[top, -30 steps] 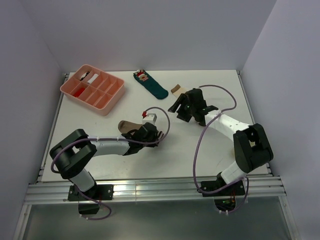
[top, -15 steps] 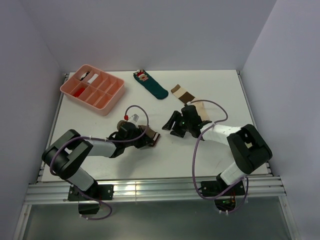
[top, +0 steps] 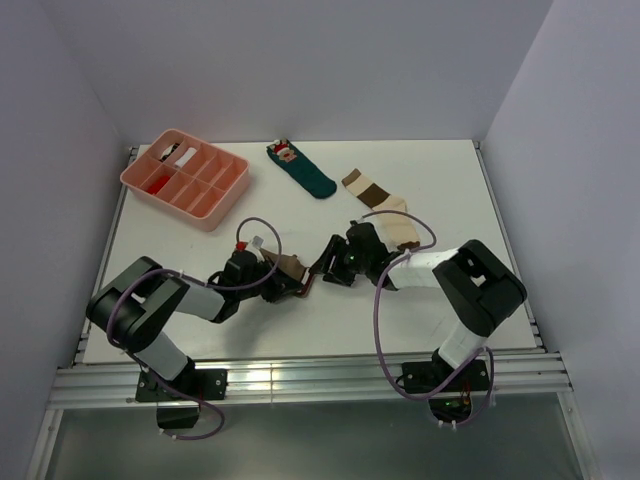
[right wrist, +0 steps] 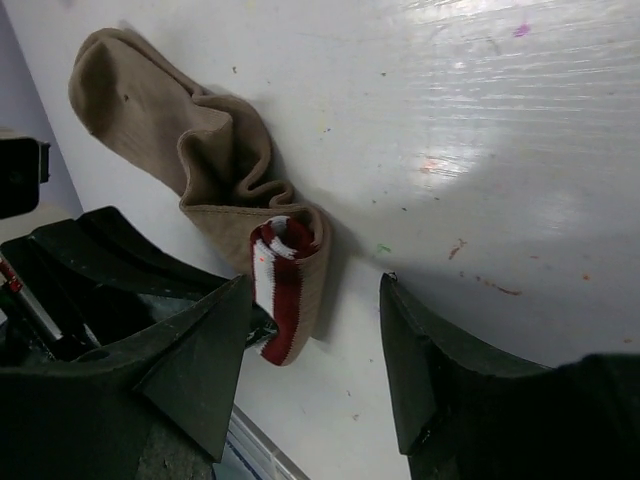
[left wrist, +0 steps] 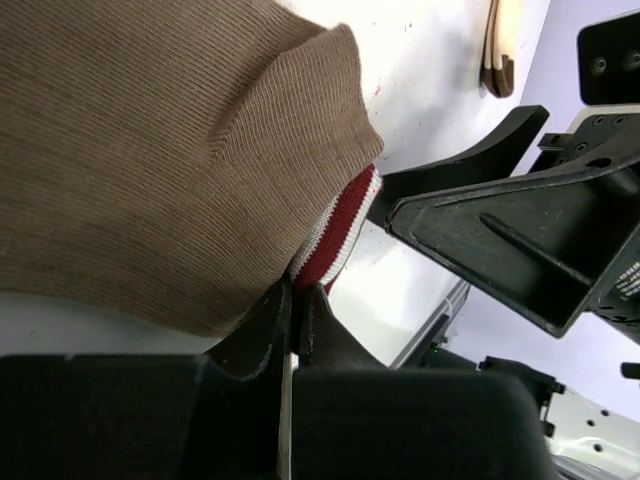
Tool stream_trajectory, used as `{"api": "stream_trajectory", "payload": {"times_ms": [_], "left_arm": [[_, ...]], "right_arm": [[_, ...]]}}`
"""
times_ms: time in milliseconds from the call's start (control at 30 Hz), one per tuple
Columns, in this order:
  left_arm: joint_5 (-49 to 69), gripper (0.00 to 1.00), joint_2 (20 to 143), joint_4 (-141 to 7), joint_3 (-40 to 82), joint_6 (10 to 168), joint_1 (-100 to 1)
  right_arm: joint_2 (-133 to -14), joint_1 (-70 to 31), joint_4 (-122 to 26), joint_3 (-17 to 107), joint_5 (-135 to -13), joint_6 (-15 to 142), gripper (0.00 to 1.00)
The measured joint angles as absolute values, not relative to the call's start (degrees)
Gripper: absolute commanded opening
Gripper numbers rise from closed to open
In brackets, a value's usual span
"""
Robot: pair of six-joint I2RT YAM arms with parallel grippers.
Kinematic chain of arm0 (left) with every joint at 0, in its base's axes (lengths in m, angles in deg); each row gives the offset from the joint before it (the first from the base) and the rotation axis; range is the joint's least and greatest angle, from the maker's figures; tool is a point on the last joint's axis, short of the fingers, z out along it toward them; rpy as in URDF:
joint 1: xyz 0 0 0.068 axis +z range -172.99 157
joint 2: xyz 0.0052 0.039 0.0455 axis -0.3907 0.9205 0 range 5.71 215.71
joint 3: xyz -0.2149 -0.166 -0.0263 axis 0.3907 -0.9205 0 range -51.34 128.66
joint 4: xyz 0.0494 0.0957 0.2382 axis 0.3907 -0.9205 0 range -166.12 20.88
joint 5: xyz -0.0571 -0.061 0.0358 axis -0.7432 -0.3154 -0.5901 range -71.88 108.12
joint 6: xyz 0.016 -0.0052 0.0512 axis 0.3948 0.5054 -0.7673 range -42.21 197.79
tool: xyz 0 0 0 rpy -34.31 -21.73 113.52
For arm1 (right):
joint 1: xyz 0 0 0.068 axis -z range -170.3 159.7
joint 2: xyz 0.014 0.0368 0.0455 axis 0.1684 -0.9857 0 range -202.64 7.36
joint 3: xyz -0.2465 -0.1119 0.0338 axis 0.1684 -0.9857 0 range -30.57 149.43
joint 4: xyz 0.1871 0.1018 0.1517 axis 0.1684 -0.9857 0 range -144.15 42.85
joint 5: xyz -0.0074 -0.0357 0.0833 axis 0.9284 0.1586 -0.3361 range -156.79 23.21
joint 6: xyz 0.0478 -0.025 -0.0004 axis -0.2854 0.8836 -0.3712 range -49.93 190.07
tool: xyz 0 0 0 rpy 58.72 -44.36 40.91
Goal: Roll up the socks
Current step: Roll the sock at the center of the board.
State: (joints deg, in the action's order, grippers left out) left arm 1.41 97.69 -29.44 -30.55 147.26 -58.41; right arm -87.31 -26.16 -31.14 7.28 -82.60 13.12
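Observation:
The tan-brown sock lies left of the table's middle, its cuff folded back and showing a red-and-white lining. My left gripper is shut on that cuff edge; the sock's body fills the left wrist view. My right gripper is open, just right of the cuff, with its fingers on either side of the folded end and not touching it. The cream sock with brown and tan bands lies flat behind the right arm.
A dark teal sock with a red-and-white figure lies at the back centre. A pink compartment tray stands at the back left. The two grippers are very close together. The table's front edge runs just below the arms.
My right gripper has left the banded sock and moved left and nearer, up to the tan sock's cuff. My left gripper has stayed on the tan sock, which has bunched up.

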Motion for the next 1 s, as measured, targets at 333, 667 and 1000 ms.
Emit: {"api": "stream_trajectory", "payload": {"times_ms": [333, 667, 1000], "left_arm": [[-2.0, 0.01, 102.59, -21.04, -31.81, 151.5, -57.67], [-2.81, 0.05, 103.14, -20.63, -31.66, 151.85, -57.41], [2.44, 0.52, 98.57, -36.78, -24.14, 142.17, -57.98]], "right_arm": [[-90.59, -27.3, -24.46, 6.3, -83.82, 11.24, 0.43], [-92.49, -27.3, -25.44, 7.72, -84.15, 12.4, 0.0], [-92.54, -27.67, -52.5, 22.99, -75.52, 20.97, 0.0]]}}
